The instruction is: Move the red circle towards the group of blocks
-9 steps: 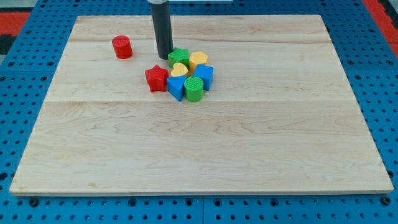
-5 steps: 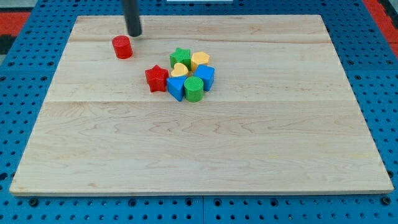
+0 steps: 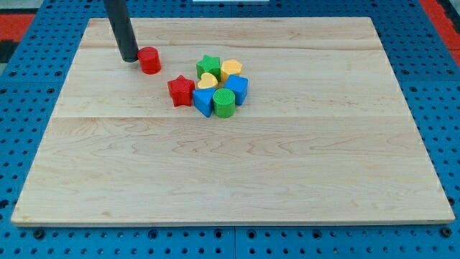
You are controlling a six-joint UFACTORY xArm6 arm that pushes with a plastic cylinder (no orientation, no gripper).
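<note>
The red circle [image 3: 149,60] sits on the wooden board [image 3: 230,165] at the view's upper left. My tip [image 3: 129,58] is right against its left side. To the right and slightly lower lies the group: a red star [image 3: 180,91], a green star [image 3: 208,66], a yellow heart [image 3: 230,69], a yellow hexagon [image 3: 207,80], a blue block [image 3: 237,88], a blue block [image 3: 203,101] and a green circle [image 3: 223,103]. A small gap separates the red circle from the red star.
The board lies on a blue perforated table [image 3: 29,101]. A red area [image 3: 14,21] shows at the view's top left corner.
My tip moved from beside the green star up and left past the red circle, then came down on its left side. The red circle has shifted slightly right and down towards the group.
</note>
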